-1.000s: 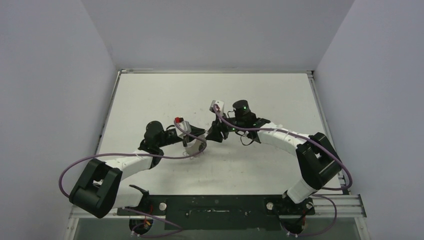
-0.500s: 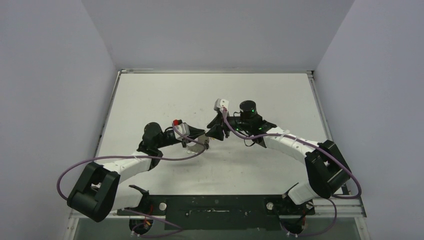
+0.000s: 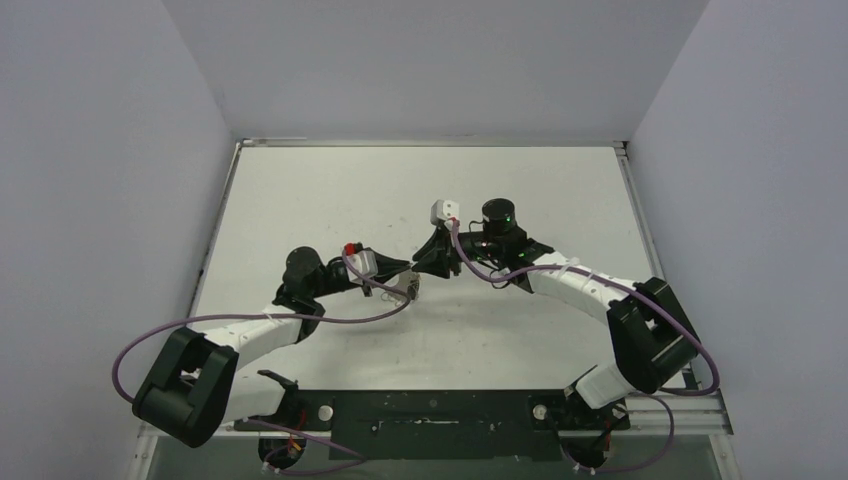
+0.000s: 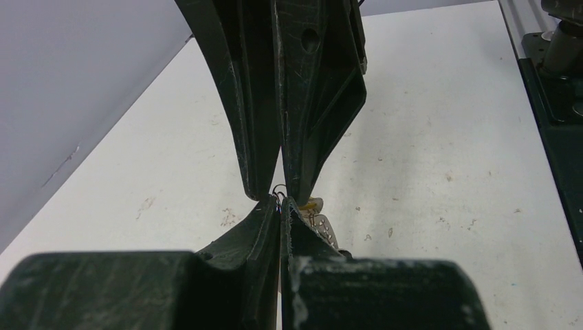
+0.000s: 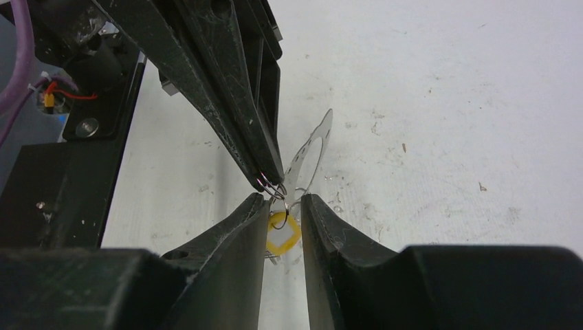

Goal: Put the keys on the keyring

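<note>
Keyring [image 3: 403, 289] sits in the centre of the overhead view, where both arms meet above the white, speckled table [image 3: 330, 190]. From the left, the left gripper [image 4: 280, 204] has its jaws pressed together on the small wire rings at the loop's edge. A second ago the loop showed broad under it; now it looks small and edge-on. Just to the right, the yellow-headed key [image 5: 283, 234], with a flat square head and a hole, hangs below the scratched black fingers of the right gripper [image 5: 283, 201], whose jaws have narrowed to a slim gap. I judge the wire rings are about to be pinched for threading; whether the key already hangs on a ring I cannot tell.
</note>
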### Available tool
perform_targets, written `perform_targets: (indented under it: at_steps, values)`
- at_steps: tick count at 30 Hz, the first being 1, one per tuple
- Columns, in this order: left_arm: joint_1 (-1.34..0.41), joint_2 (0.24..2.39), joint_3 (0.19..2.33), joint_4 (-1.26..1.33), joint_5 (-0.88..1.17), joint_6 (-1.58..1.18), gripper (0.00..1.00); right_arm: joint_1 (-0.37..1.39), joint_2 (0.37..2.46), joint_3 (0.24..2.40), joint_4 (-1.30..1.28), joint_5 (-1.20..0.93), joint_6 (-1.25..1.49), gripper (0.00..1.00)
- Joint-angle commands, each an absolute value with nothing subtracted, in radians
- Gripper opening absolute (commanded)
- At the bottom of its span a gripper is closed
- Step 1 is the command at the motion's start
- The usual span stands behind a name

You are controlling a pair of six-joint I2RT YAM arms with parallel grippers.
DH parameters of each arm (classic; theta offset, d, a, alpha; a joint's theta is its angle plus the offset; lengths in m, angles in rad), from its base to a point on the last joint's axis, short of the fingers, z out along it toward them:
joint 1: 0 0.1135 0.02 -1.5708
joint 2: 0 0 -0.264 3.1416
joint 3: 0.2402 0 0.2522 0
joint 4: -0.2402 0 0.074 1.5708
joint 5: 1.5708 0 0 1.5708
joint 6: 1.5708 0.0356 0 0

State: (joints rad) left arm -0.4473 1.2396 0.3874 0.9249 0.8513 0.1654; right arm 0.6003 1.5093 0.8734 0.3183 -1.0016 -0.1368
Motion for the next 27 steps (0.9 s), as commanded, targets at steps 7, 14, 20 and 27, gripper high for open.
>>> perform_targets:
  at_steps: [7,14,20,27]
  values:
    - [-0.446,1.222,0.392,0.993,0.895,0.173,0.00,0.589,1.534,0.927,0.285,-1.107,-0.302,0.24]
    - [-0.446,1.230,0.394,1.000,0.909,0.168,0.00,0.593,1.540,0.930,0.318,-1.115,-0.291,0.20]
    - [-0.446,1.233,0.395,1.002,0.911,0.166,0.00,0.603,1.555,0.936,0.327,-1.121,-0.288,0.07]
    - [-0.446,1.234,0.396,1.010,0.894,0.165,0.00,0.603,1.520,0.937,0.285,-1.096,-0.295,0.00]
